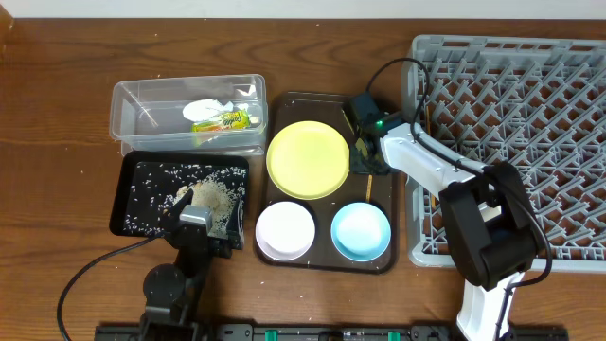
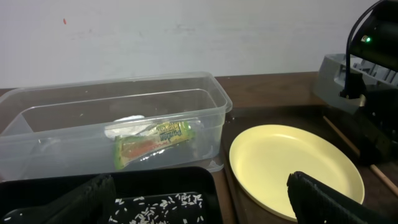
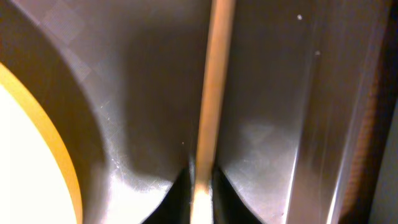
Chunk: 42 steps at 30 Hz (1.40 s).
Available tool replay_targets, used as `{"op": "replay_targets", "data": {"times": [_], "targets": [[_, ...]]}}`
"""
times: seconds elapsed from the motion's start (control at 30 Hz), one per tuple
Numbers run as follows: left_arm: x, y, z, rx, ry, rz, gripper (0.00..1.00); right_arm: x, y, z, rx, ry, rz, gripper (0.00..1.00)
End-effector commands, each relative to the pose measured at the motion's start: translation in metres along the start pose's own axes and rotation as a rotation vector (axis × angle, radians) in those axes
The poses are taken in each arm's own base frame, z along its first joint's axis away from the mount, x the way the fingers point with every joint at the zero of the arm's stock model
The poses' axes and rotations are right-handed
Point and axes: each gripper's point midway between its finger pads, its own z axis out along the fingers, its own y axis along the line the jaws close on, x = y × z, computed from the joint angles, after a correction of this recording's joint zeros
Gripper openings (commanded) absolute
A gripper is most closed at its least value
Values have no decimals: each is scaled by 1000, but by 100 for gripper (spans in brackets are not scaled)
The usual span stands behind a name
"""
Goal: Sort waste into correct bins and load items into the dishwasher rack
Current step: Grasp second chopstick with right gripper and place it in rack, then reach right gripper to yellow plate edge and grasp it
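The clear tub (image 1: 133, 99) holds the white tissue (image 1: 206, 107) and the green-and-orange wrapper (image 1: 222, 121); the wrapper also shows in the left wrist view (image 2: 152, 143). The black tray (image 1: 128, 204) holds rice scraps (image 1: 216, 194). The yellow plate (image 1: 308, 158), white bowl (image 1: 285, 230) and light-blue bowl (image 1: 361, 230) sit on the brown serving tray. My left gripper (image 2: 199, 205) is open and empty over the black tray. My right gripper (image 3: 202, 186) is down on the serving tray right of the plate, shut on a single chopstick, which also shows overhead (image 1: 367, 188). The white cup is not in view.
The grey dishwasher rack (image 1: 530, 142) fills the right side, a narrow gap from the dark-brown serving tray (image 1: 327, 263). The right arm's cable loops over the rack's left edge. The tub, black tray and serving tray stand close together on the wooden table.
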Motion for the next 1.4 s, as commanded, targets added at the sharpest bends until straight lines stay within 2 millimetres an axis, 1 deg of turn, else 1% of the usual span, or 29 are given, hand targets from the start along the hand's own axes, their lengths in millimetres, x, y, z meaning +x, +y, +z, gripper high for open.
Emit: {"op": "replay_targets", "data": {"times": [0.0, 0.13, 0.2, 0.23, 0.3, 0.4, 0.47, 0.5, 0.53, 0.6, 0.63, 0.7, 0.73, 0.77, 0.8, 0.87, 0.9, 0.93, 1.0, 1.1, 1.17, 1.23, 1.27, 1.3, 1.37], "targets": [[15, 0, 2, 6, 35, 10, 91, 7, -2, 8, 2, 40, 16, 2], [15, 0, 2, 6, 35, 10, 91, -6, -1, -19, -31, -19, 4, 1], [15, 0, 2, 6, 35, 10, 91, -16, -4, -41, -55, -67, -5, 1], [15, 0, 2, 6, 35, 10, 91, -23, -8, -57, -72, -105, -9, 1], [15, 0, 2, 6, 35, 10, 91, -36, -16, -84, -96, -173, -18, 1], [15, 0, 2, 6, 35, 10, 91, -57, -42, -128, -114, -291, -34, 1], [15, 0, 2, 6, 35, 10, 91, -65, -64, -147, -101, -342, -56, 1], [15, 0, 2, 6, 35, 10, 91, -68, -75, -153, -89, -355, -60, 1], [15, 0, 2, 5, 35, 10, 91, -68, -88, -156, -75, -356, -54, 1], [15, 0, 2, 6, 35, 10, 91, -65, -106, -153, -61, -325, -28, 1], [15, 0, 2, 6, 35, 10, 91, -62, -111, -148, -62, -299, -22, 1], [15, 0, 2, 6, 35, 10, 91, -50, -118, -132, -57, -226, -14, 2], [15, 0, 2, 6, 35, 10, 91, -47, -119, -126, -52, -202, -14, 1], [15, 0, 2, 6, 35, 10, 91, -42, -120, -119, -45, -173, -17, 4], [15, 0, 2, 6, 35, 10, 91, -39, -118, -113, -44, -151, -35, 11], [15, 0, 2, 6, 35, 10, 91, -35, -114, -105, -40, -124, -76, 32], [15, 0, 2, 6, 35, 10, 91, -34, -111, -105, -42, -122, -86, 35], [15, 0, 2, 6, 35, 10, 91, -34, -106, -109, -54, -128, -96, 36], [15, 0, 2, 6, 35, 10, 91, -35, -88, -120, -117, -155, -122, 39], [15, 0, 2, 6, 35, 10, 91, -36, -40, -148, -299, -226, -187, 46], [15, 0, 2, 6, 35, 10, 91, -34, -14, -159, -364, -253, -199, 49], [15, 0, 2, 6, 35, 10, 91, -30, 7, -162, -389, -264, -210, 51], [15, 0, 2, 6, 35, 10, 91, -28, 15, -160, -389, -264, -217, 51], [15, 0, 2, 6, 35, 10, 91, -26, 23, -157, -376, -264, -220, 51], [15, 0, 2, 6, 35, 10, 91, -25, 31, -144, -314, -263, -208, 51]]}}
